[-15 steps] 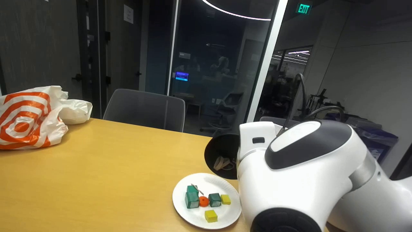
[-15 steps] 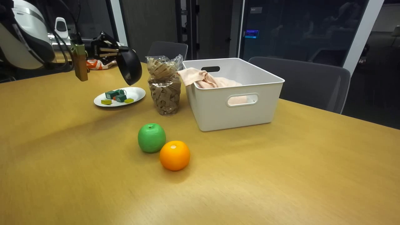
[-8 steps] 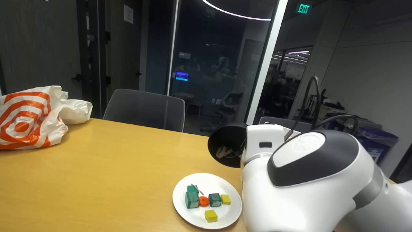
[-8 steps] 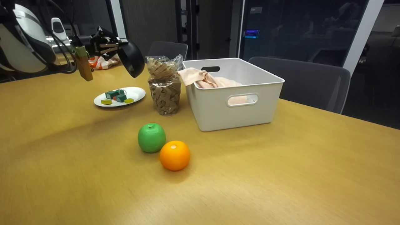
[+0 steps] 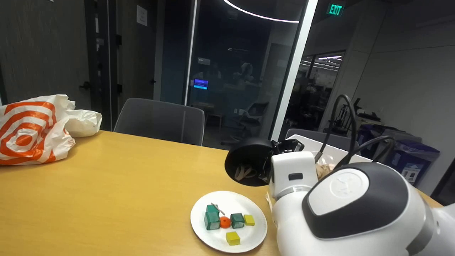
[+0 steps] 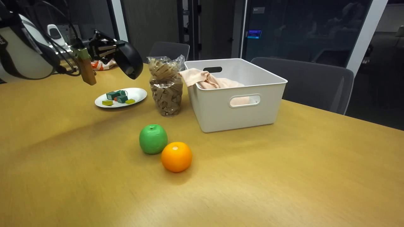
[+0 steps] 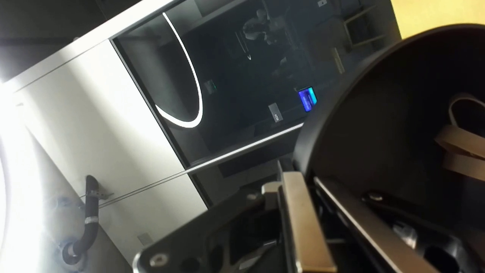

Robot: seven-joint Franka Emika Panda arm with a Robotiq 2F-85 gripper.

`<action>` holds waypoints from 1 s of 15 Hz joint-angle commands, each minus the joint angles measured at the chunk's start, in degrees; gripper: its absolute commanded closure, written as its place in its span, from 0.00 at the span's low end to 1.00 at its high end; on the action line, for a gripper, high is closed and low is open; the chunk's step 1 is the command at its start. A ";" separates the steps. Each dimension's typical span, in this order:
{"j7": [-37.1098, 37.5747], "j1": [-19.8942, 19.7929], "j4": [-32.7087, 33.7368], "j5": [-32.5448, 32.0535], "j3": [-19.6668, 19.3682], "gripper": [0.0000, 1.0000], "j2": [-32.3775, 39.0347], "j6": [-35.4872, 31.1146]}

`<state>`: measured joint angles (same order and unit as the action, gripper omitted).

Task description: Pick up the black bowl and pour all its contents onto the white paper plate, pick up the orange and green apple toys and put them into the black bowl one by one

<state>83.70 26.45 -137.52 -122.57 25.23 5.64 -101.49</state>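
Note:
The glossy black bowl [image 5: 245,156] is held in the air, tipped on its side, near the white paper plate [image 5: 215,240]. My gripper [image 7: 304,177] is shut on the bowl's rim; this also shows in an exterior view [image 6: 117,46]. Tan strips [image 7: 464,142] remain inside the bowl. On the plate lie yellow pieces [image 5: 233,238], several teal-green blocks [image 5: 212,220], an orange-red round piece [image 5: 225,222] and a thin strip. The green apple toy [image 6: 153,139] and the orange [image 6: 176,157] sit side by side on the table.
A clear bag of brown paper shreds [image 6: 167,91] stands between the plate and a white bin [image 6: 233,116] with a pink cloth [image 6: 205,78]. A white and orange plastic bag [image 5: 39,131] lies at the table's far end. Chairs [image 5: 160,121] stand behind the table.
The gripper and bowl have risen a little above the plate, then shifted slightly back, and the bowl's tilt has changed. The arm's elbow has lowered. The plate's contents look the same.

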 commanded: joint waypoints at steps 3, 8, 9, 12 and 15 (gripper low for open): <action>0.28 -0.63 1.52 -1.42 0.27 0.94 -2.67 2.93; 0.38 -1.07 4.18 -1.26 -0.03 0.95 -4.06 3.87; 0.37 -0.99 3.55 -1.93 0.02 0.95 -3.90 4.04; 0.55 -0.84 2.03 -1.95 0.18 0.95 -3.52 4.09; 0.14 -1.12 1.59 -0.82 0.03 0.96 -3.72 3.02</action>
<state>83.69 25.69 -135.28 -122.91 25.17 2.91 -98.38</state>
